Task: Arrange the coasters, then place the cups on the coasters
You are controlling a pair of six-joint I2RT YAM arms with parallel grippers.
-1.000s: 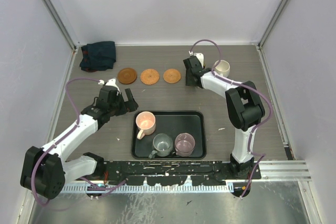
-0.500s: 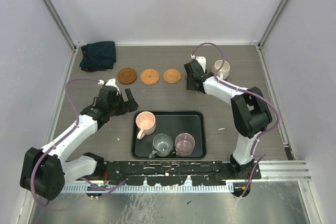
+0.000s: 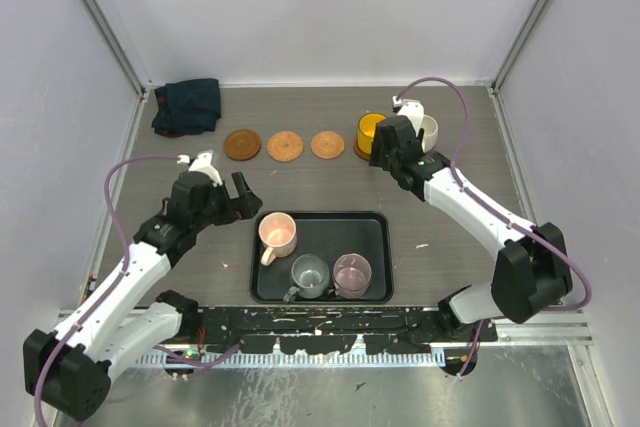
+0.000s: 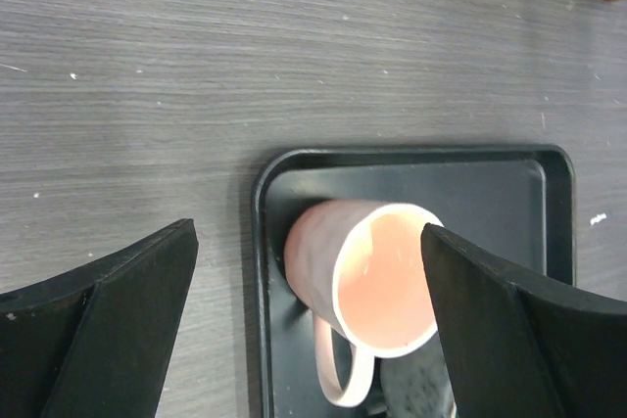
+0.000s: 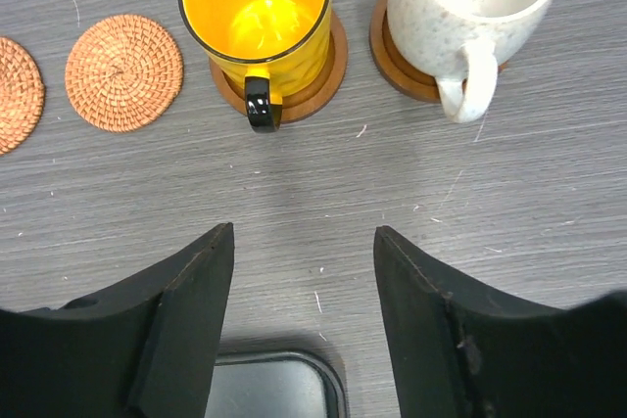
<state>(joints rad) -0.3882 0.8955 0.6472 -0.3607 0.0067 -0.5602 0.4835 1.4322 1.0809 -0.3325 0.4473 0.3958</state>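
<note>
**Top view.** At the far side of the bench (image 3: 200, 247), three coasters (image 3: 285, 146) lie in a row, two woven orange-brown and one smooth dark brown, apart from one another. To the right of the row, the yellow cup (image 3: 371, 129) stands on a coaster of its own. Next to it stands the cream cup (image 3: 429, 130), partly hidden by the right arm. Nearer the arms, a black tray (image 3: 370, 232) holds three upright cups: the pink cup (image 3: 278, 235), the grey cup (image 3: 309, 274) and the mauve cup (image 3: 352, 272). A dark cloth (image 3: 187, 105) lies in the far left corner.

**Left wrist view.** We see the left pincer (image 4: 306, 242) with its jaws wide apart and holding nothing. The pink cup shows between them, in the tray corner, with its handle turned toward the camera.

**Right wrist view.** We see the right pincer (image 5: 302, 237) with its jaws apart and empty over bare bench. The yellow cup has a black handle and sits on a smooth brown coaster (image 5: 328, 66). The cream cup is speckled and sits on a like disc (image 5: 390, 54).
</note>
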